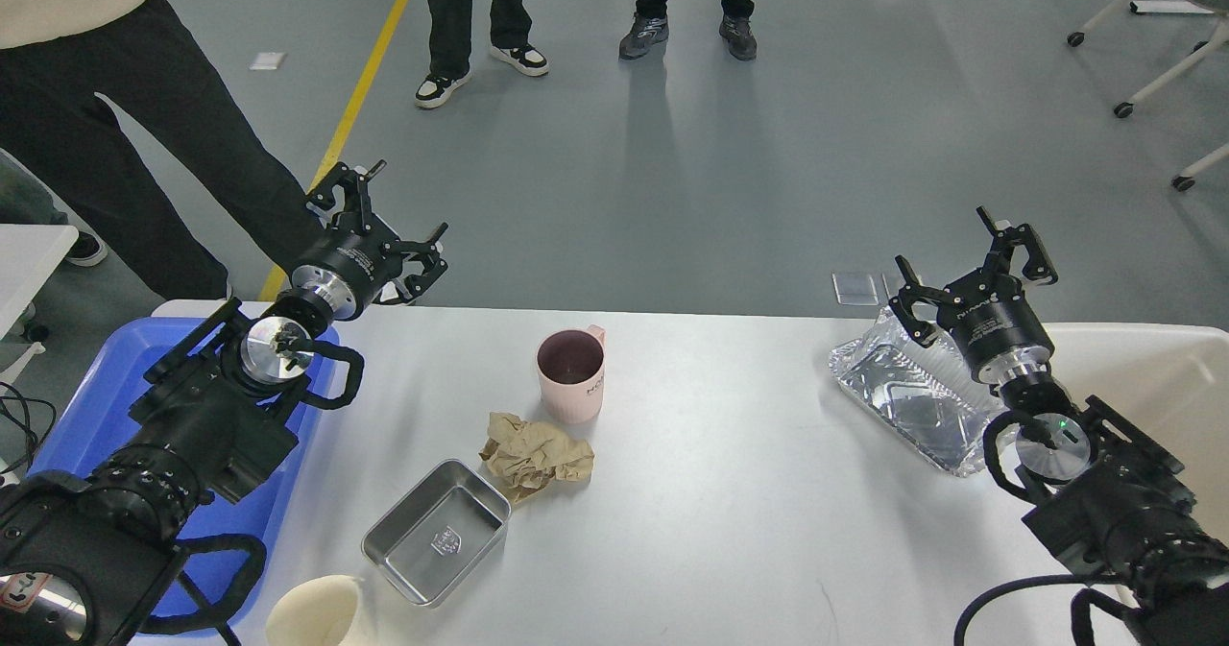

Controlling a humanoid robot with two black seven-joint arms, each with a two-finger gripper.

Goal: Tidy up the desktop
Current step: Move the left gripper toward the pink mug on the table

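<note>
While both claws, the left gripper [392,212] and the right gripper [970,257], hang wide open and empty over the far edge of the desktop [730,492], a clumsy reach could tip the pink cup [572,374] standing mid-desk onto the crumpled paper [534,456].

desktop [730,492] matte smooth | steel pan [437,531] brushed | paper wad [533,456] crumpled

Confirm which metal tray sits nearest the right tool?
The crinkled foil tray, right beside the right tool. The smooth steel tray lies at centre-left, by the crumpled paper.
</note>
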